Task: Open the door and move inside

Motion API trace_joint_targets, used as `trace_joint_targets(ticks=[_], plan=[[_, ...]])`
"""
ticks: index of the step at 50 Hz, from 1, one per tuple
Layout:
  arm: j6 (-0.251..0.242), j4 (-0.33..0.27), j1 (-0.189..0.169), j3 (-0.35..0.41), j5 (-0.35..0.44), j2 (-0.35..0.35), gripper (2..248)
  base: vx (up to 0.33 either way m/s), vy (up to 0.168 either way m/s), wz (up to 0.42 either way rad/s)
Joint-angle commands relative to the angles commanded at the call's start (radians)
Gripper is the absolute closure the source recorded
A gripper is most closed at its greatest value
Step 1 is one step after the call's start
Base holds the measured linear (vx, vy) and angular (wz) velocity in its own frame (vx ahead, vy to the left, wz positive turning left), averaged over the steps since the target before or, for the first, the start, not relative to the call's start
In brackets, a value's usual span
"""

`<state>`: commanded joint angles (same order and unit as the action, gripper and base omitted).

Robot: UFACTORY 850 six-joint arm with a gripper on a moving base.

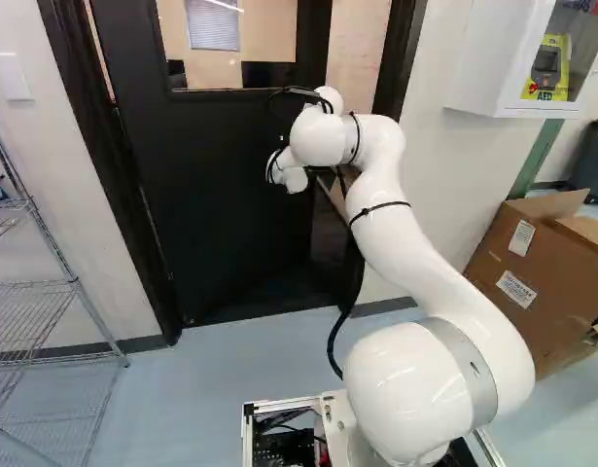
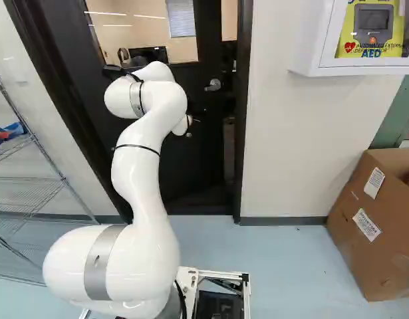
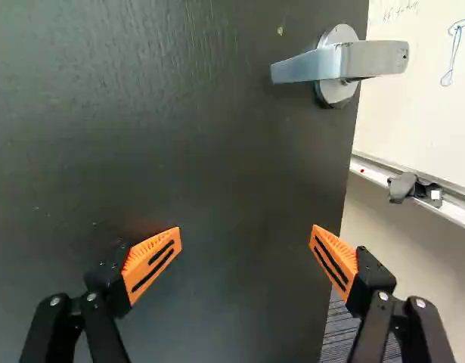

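wrist view: one gripper (image 3: 246,233), fingers released and standing wide apart, grasping nothing; orange pads (image 3: 155,261) pointing toward the door (image 3: 202,136), presumably for pushing on its face, though whether they are touching it i cannot tell.

one handle (image 3: 338,64), silver, sitting ahead of the gripper near the door's free edge, ungripped; with the door standing ajar, the latch is probably needing no more turning.

one door, dark, leaning away from the base inside its frame (image 2: 243,133); a whiteboard (image 3: 421,91) is showing past its free edge, so the job is seemingly partway.

one arm (image 1: 405,243), white, reaching ahead from the near side, likely keeping the base out of the doorway until the gap is widening enough.

one box (image 1: 532,272), cardboard, standing at the right of the left base view, lying outside the likely path.
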<state>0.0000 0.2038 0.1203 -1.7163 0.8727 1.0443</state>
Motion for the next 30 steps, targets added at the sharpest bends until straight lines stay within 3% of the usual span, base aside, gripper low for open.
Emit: trace_joint_targets(ticks=[15, 30], plan=[[0.0, 0.0, 0.001, -0.006, 0.0, 0.004, 3, 0.0, 0.0, 0.0], [0.0, 0.0, -0.018, 0.082, 0.0, -0.055, 3, 0.0, 0.0, 0.0]])
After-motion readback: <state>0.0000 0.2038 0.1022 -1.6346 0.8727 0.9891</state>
